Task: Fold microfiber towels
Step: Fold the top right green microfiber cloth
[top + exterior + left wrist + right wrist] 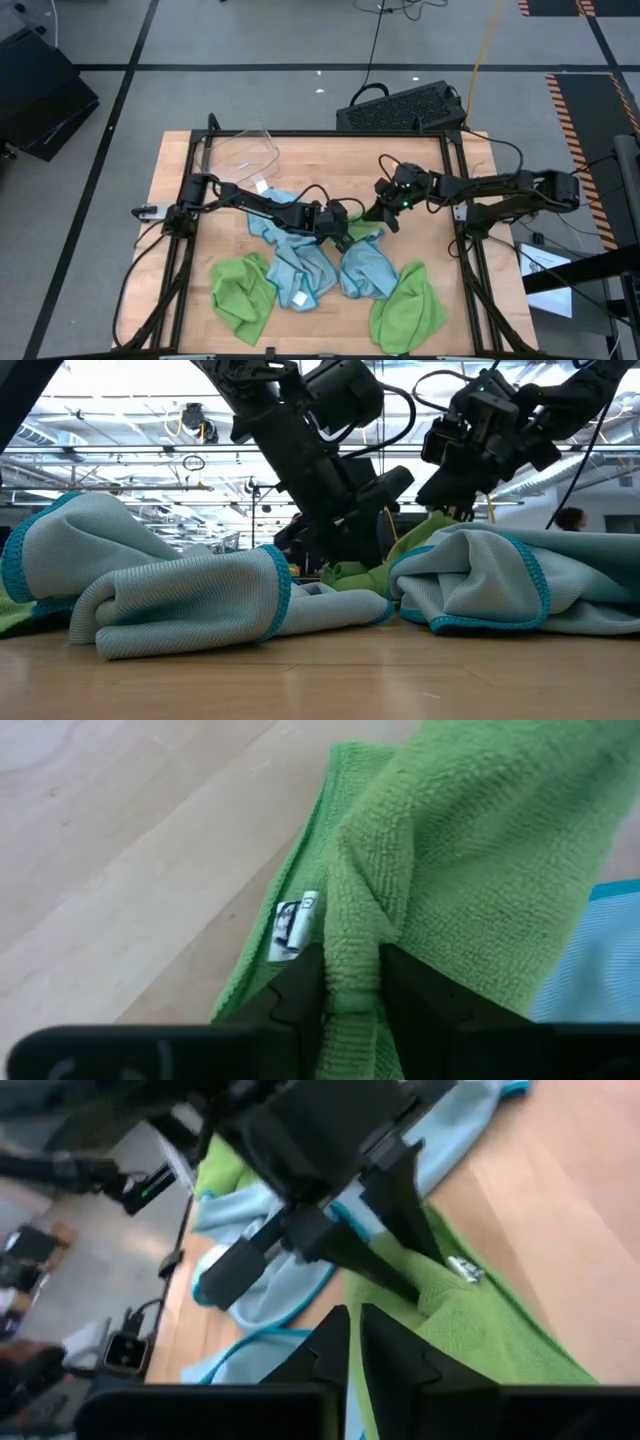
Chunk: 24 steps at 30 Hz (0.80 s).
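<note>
From above, the left gripper (345, 222) and right gripper (383, 218) meet over a green towel (362, 234) mid-table among blue towels (300, 262). The left wrist view shows its fingers (300, 995) pinching a green fold beside a white tag (294, 924). The right wrist view shows the right fingers (385, 1345) nearly together at the cloth's edge; whether they grip it is unclear.

Beside the clear bin (252, 150): three lime green towels (243, 293) (408, 308) (360, 232), and a blue towel heap (300, 262), number unclear.
</note>
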Motion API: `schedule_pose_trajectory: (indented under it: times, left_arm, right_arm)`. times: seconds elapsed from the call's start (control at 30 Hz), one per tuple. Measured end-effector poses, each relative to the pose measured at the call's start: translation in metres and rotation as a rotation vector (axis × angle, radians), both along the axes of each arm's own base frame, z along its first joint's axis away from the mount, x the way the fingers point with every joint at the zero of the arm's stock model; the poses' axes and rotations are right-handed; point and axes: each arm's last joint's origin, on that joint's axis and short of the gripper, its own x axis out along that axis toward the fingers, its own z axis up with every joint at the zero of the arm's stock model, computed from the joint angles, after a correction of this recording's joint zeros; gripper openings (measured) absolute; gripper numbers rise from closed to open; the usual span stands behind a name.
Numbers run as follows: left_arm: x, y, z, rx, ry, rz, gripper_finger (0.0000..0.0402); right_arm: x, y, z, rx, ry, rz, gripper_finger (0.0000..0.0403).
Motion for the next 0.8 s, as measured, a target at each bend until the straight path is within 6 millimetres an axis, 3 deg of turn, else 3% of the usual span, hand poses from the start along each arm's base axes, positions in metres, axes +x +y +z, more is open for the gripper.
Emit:
schedule_pose_trajectory:
  times: [0.47, 0.8]
  left_arm:
    - [0.001, -0.008, 0.006, 0.088, 0.019, -0.119, 0.0185]
    - [0.017, -0.026, 0.056, 0.177, -0.091, -0.257, 0.0227]
  right_arm:
    - [-0.015, 0.000, -0.023, 0.057, 0.318, -0.163, 0.0116]
    - [-0.028, 0.004, -0.044, 0.132, 0.325, -0.234, 0.0131]
